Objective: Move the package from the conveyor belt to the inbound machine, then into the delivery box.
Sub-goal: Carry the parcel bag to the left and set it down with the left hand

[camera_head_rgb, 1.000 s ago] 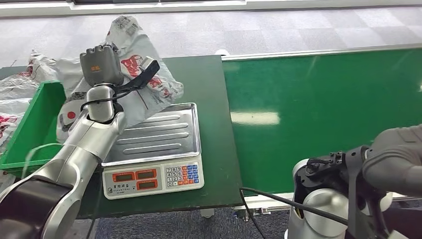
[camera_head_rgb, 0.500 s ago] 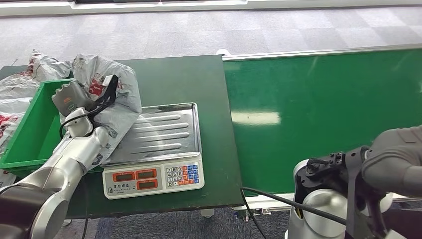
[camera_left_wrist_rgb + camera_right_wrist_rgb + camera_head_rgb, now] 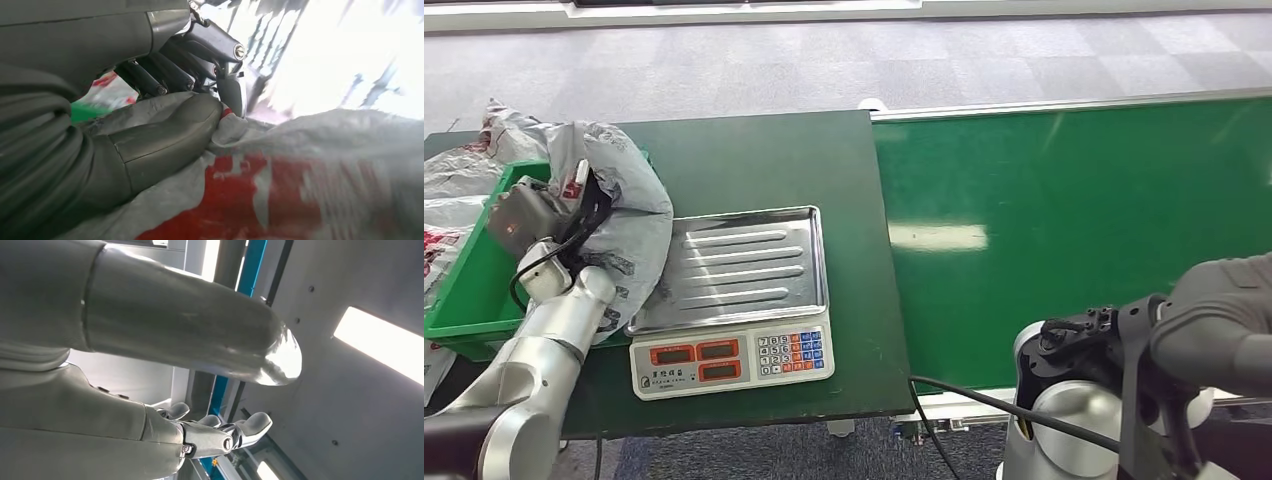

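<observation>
A grey plastic package (image 3: 632, 212) with red print hangs over the right rim of the green delivery box (image 3: 466, 275), and its lower edge lies against the left side of the scale's steel tray (image 3: 744, 265). My left hand (image 3: 536, 212) grips the package from the box side. In the left wrist view the thumb (image 3: 165, 135) presses into the package (image 3: 310, 175) and the dark fingers (image 3: 167, 70) curl over its top. My right hand (image 3: 220, 432) is raised, fingers loosely apart and holding nothing.
The weighing scale's keypad and displays (image 3: 729, 360) face me on the dark green table (image 3: 774, 160). The green conveyor belt (image 3: 1074, 220) runs along the right. More printed bags (image 3: 459, 175) lie left of the box. My right forearm (image 3: 1214, 320) sits at the lower right.
My left arm swung the package left and down, from above the scale's far-left corner to the rim of the green box. The right arm stayed still.
</observation>
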Motion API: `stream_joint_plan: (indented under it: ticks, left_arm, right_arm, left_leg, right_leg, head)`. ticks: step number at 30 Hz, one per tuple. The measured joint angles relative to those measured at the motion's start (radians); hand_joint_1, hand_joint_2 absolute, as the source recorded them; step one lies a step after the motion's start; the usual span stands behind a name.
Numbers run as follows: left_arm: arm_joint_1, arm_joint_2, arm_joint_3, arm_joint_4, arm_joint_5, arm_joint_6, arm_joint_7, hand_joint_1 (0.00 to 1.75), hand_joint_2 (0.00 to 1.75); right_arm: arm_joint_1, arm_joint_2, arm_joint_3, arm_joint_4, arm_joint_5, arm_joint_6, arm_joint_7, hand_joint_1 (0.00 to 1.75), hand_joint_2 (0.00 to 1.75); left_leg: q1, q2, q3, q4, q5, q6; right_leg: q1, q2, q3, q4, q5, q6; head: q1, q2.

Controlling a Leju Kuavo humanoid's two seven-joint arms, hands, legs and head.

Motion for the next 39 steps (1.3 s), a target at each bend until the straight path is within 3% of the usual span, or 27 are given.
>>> stream_joint_plan:
  ticks: [4,6,8,12,14,16,18,26,30,35,39]
  left_arm:
    - [0.007,-0.075,0.411,-0.164,-0.089,0.001,-0.445,1.54,1.75]
    - [-0.014,-0.11,0.617,-0.22,-0.087,0.001,-0.609,1.63,1.75]
    - [-0.031,-0.127,0.737,-0.245,-0.079,0.002,-0.699,1.71,1.75]
    - [-0.035,-0.13,0.764,-0.248,-0.075,0.002,-0.718,1.75,1.75]
    - [-0.057,-0.146,0.958,-0.258,0.08,0.002,-0.81,1.7,1.75]
    - [-0.08,-0.162,1.173,-0.262,0.3,0.002,-0.9,0.82,1.75]
    - [-0.083,-0.162,1.203,-0.258,0.391,0.002,-0.903,0.0,1.75]
    - [-0.082,-0.168,1.202,-0.263,0.403,0.002,-0.906,0.0,1.75]
    - [-0.082,-0.173,1.2,-0.266,0.399,0.002,-0.906,0.0,0.0]
    - [-0.079,-0.177,1.172,-0.261,0.426,0.002,-0.906,0.0,0.0]
    - [-0.064,-0.178,1.062,-0.247,0.561,-0.028,-0.906,0.0,0.0]
  right_arm:
    - [0.0,0.0,0.0,0.0,-0.003,0.0,0.0,0.0,0.0]
    - [0.001,0.0,0.0,0.0,-0.003,0.0,0.0,0.0,0.0]
    - [0.001,0.0,0.0,0.0,-0.003,0.0,0.0,0.0,0.0]
    - [0.001,0.0,0.0,0.0,-0.003,0.0,0.0,0.0,0.0]
    - [0.0,0.0,0.001,0.003,-0.006,0.0,0.0,0.0,0.0]
    - [0.0,0.0,0.001,0.009,-0.014,0.0,0.0,0.0,0.0]
    - [0.0,0.0,0.001,0.016,-0.021,0.0,0.0,0.0,0.0]
    - [0.0,0.0,0.002,0.027,-0.025,0.0,0.0,0.0,0.0]
    - [0.0,0.0,0.002,0.027,-0.025,0.0,0.0,0.0,0.0]
    - [0.001,0.0,0.002,0.027,-0.022,0.0,0.0,0.0,0.0]
    - [0.0,0.0,0.002,0.03,-0.018,0.0,0.0,0.0,0.0]
  left_leg:
    - [0.0,0.004,-0.001,0.0,0.0,0.0]
    - [0.0,0.006,-0.001,0.0,-0.001,-0.001]
    - [0.0,0.006,0.0,0.0,-0.001,-0.001]
    - [0.0,0.006,0.0,0.0,-0.001,-0.001]
    - [0.001,0.002,-0.001,0.0,-0.001,-0.001]
    - [0.001,-0.002,-0.001,0.0,0.0,-0.001]
    - [0.001,-0.003,-0.001,0.0,0.0,-0.001]
    - [0.0,-0.005,-0.001,0.0,0.0,-0.001]
    - [0.0,-0.005,-0.001,0.0,0.0,-0.001]
    - [0.0,-0.005,-0.001,0.0,0.0,-0.001]
    - [0.0,-0.006,-0.001,0.0,0.0,-0.001]
  right_leg:
    - [0.0,0.005,-0.001,0.0,0.0,0.0]
    - [0.0,0.007,-0.001,0.0,0.0,0.0]
    - [0.0,0.007,-0.001,0.0,0.0,0.0]
    - [0.0,0.007,-0.001,0.0,0.0,0.0]
    - [0.0,0.003,0.0,0.0,0.0,-0.001]
    - [0.0,-0.002,0.001,0.0,0.0,-0.001]
    - [0.0,-0.003,0.001,0.0,0.0,-0.001]
    - [0.0,-0.004,0.001,0.0,0.0,-0.001]
    - [0.0,-0.004,0.001,0.0,0.0,-0.001]
    - [0.0,-0.004,0.001,0.0,0.0,-0.001]
    - [0.0,-0.005,0.001,0.0,0.0,-0.001]
  head:
    - [0.0,0.0]
    - [0.0,0.0]
    - [0.0,0.0]
    - [0.0,0.0]
    - [0.0,0.0]
    - [0.0,0.0]
    - [0.0,0.0]
    - [0.0,0.0]
    - [0.0,0.0]
    - [0.0,0.0]
    - [0.0,0.0]
